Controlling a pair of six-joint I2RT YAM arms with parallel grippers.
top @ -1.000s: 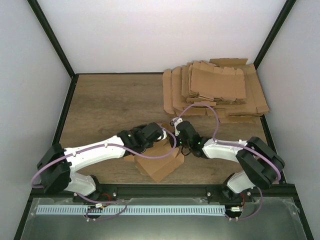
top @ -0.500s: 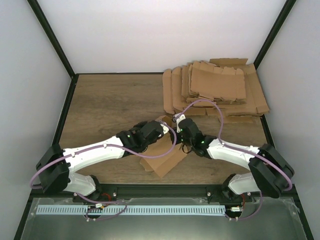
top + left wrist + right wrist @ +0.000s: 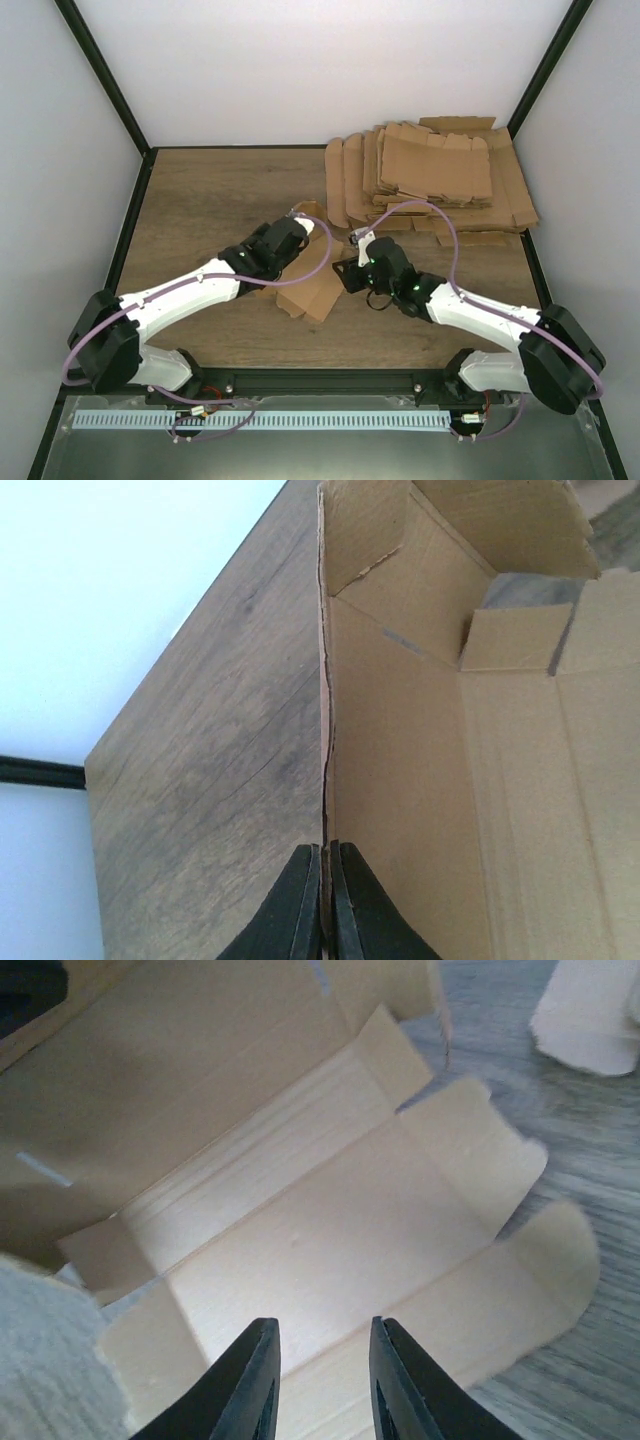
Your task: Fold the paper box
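Note:
The paper box [image 3: 318,296] is a partly folded brown cardboard piece lying on the table between the two arms. My left gripper [image 3: 286,266] is at its left side. In the left wrist view it [image 3: 326,852] is shut on the thin upper edge of one upright wall of the box [image 3: 420,760], with the open inside and the end flaps to the right. My right gripper [image 3: 342,277] is at the box's right end, open and empty. In the right wrist view it [image 3: 322,1332] hovers just above the box's pale inner panels [image 3: 330,1210].
A pile of flat brown cardboard blanks [image 3: 430,185] lies at the far right of the wooden table [image 3: 200,200]. White walls and black frame posts [image 3: 105,80] close in the sides. A purple cable [image 3: 415,210] loops above the right arm.
The left arm has swung left and away from me, dragging the box with it. The box now lies flatter and farther from the near edge. The right gripper has only risen a little.

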